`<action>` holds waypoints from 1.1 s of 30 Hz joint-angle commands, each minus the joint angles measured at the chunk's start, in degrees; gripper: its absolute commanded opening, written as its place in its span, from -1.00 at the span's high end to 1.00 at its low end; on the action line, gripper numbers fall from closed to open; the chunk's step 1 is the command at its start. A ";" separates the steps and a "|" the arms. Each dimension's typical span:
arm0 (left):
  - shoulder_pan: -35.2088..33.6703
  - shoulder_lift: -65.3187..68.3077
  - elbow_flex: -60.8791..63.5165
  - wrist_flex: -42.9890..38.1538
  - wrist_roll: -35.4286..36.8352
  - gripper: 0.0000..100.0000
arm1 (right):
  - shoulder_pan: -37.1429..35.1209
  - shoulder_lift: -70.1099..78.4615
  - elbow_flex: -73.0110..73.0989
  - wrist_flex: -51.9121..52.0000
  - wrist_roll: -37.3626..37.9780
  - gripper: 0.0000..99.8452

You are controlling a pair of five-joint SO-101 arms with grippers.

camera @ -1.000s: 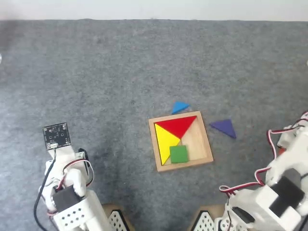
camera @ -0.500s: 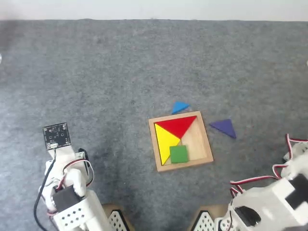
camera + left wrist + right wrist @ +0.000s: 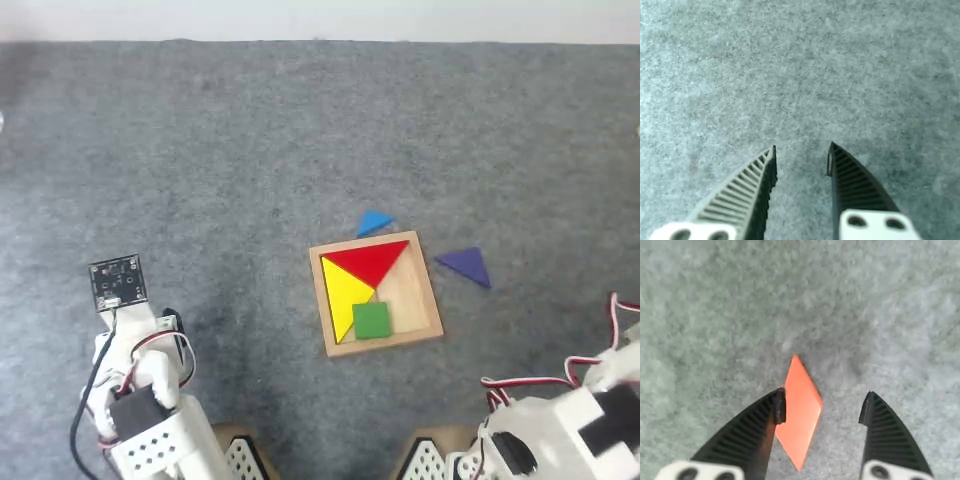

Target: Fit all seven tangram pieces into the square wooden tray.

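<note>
Both open! Right end effector [image 3: 824, 399] has the orange parallelogram [image 3: 799, 420] between its fingers; left end effector [image 3: 802, 147] hangs over grey mat [image 3: 840, 60].

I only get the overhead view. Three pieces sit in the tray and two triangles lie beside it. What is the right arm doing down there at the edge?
Observer: The right gripper hangs over an orange parallelogram that lies on the grey mat.
Operator: Has it grabbed it?
Observer: No. The jaws stand open, with the piece lying flat between them, nearer one jaw.
Operator: And the left arm?
Observer: The left gripper is open too, with bare mat between its jaws.
</note>
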 commanded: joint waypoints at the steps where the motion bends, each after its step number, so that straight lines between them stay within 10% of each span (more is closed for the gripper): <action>1: -0.35 -1.05 -0.22 0.26 0.44 0.67 | 0.57 -2.42 2.81 -4.62 -0.70 0.51; 33: -0.35 -1.05 -0.22 0.26 0.44 0.67 | -9.80 -12.26 6.86 -1.01 5.89 0.80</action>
